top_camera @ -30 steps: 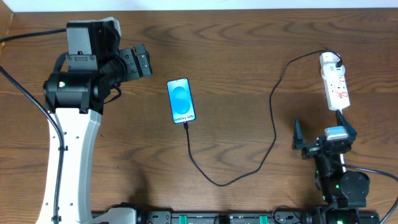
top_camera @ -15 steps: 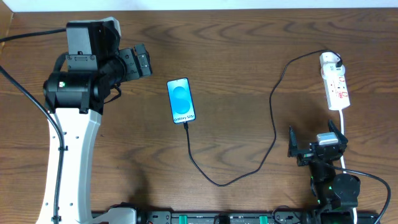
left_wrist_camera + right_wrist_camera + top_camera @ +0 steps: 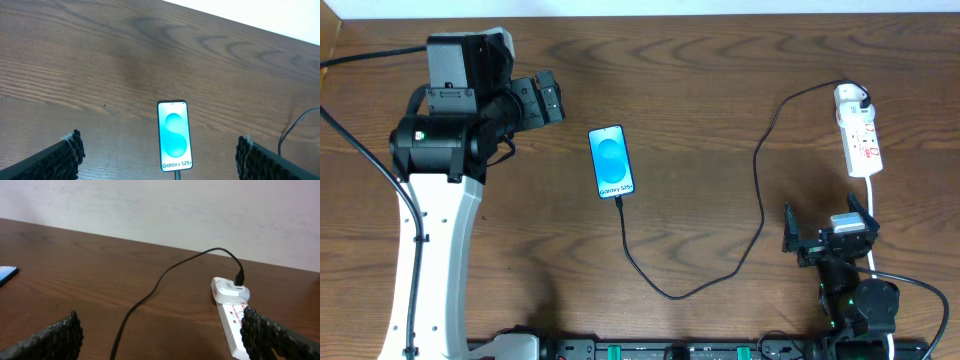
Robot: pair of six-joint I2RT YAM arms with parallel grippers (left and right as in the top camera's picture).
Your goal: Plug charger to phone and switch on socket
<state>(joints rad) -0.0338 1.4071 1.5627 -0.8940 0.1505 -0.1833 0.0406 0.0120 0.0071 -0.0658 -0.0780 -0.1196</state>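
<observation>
— Overhead first. Left pincer (image 3: 556, 100)?
— Spread wide, gripping nothing. Ahead of its tips and well apart from them, find the phone (image 3: 611, 162), flat on the wooden table (image 3: 700, 80): blue-lit screen, darker oval, dark lettering.

— Right pincer (image 3: 823, 228)?
— Wide open too, empty. Well ahead, toward its right finger, spot the socket (image 3: 858, 132): white, red marks. Then trace the charger (image 3: 760, 215), a thin black cable, from the socket's far end, past the pincer's left side, to the phone's bottom edge.

— Left wrist view?
— Shows both fingers (image 3: 65, 155) far apart in the lower corners. Puts the phone centred between them, farther out: black-edged, reading "Galaxy S25", cable tip meeting its near edge.

— Right wrist view?
— Fingers (image 3: 55, 340) far apart, nothing between. Places the socket ahead, just beside the right finger and partly hidden by it, with the white plug head (image 3: 227, 287) seated at its far end. Cannot tell the switch position.
</observation>
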